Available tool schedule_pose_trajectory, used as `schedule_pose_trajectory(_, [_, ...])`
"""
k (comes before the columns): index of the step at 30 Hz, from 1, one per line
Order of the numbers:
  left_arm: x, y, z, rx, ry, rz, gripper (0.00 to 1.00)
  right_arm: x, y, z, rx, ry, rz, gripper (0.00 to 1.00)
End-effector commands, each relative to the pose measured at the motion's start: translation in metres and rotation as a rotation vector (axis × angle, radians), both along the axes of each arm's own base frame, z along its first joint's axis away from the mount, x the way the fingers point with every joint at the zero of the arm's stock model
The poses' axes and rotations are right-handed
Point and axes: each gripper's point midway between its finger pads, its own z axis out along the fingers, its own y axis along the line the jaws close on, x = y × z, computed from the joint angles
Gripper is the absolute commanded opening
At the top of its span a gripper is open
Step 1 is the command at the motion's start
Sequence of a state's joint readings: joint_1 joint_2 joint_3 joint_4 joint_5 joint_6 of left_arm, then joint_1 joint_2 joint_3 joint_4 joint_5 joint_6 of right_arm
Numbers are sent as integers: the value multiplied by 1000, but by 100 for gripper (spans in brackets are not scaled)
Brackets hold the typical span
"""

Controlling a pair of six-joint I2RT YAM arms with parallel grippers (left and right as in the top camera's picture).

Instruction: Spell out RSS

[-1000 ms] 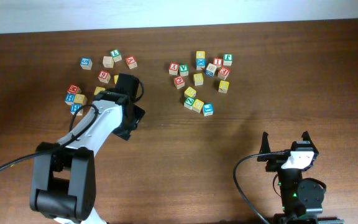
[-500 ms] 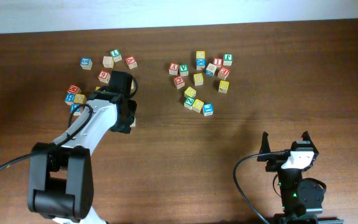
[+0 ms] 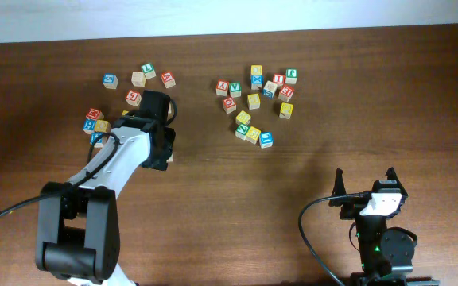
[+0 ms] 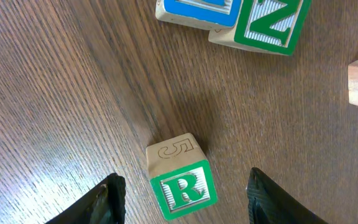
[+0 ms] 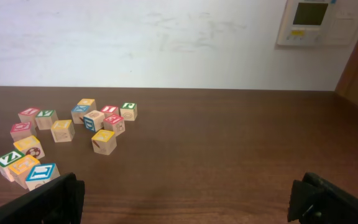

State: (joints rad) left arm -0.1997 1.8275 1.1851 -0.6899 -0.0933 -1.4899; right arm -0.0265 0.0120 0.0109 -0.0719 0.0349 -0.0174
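Note:
The green-faced R cube [image 4: 180, 182] stands on the table between the open fingers of my left gripper [image 4: 182, 202], not touching either finger. In the overhead view the left gripper [image 3: 168, 151] covers most of this cube [image 3: 171, 157]. Several yellow-faced cubes lie in the right cluster, such as one [image 3: 254, 101] in its middle and one [image 3: 286, 110] at its right; their letters are too small to read. My right gripper [image 3: 366, 184] is open and empty near the front right of the table, also seen in its wrist view [image 5: 188, 202].
A left cluster of cubes [image 3: 102, 125] lies beside my left arm. A blue-faced cube [image 4: 197, 7] and a green Z cube [image 4: 269, 25] lie beyond the R cube. The right cluster shows far left in the right wrist view [image 5: 104, 142].
My left arm shifted a little back and left early in the second, and a cube edge now shows at its fingertips. The right arm has not moved.

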Motion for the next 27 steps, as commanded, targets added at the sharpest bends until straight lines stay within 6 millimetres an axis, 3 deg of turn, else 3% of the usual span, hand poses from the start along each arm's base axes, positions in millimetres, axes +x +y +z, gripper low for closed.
schedule_pose_trajectory(1, [-8,4,-23,12,63,25,54,0,-1,-3,10,4,-6,98])
schedule_pose_trajectory(4, [-10,-1,-32,-14,90,19,51,0,-1,-3,10,4,-6,98])
schedule_pose_trajectory(10, [-6,-2,-32,-16,71,18,43,0,-1,-3,10,4,-6,98])
schedule_pose_trajectory(18, [-6,-2,-32,-4,77,-37,24,0,-1,-3,10,4,-6,98])
schedule_pose_trajectory(22, [-6,-1,-32,25,80,-161,24,0,-1,-3,10,4,-6,98])
schedule_pose_trajectory(27, [-5,4,-30,102,94,-461,20,0,-1,-3,10,4,-6,98])
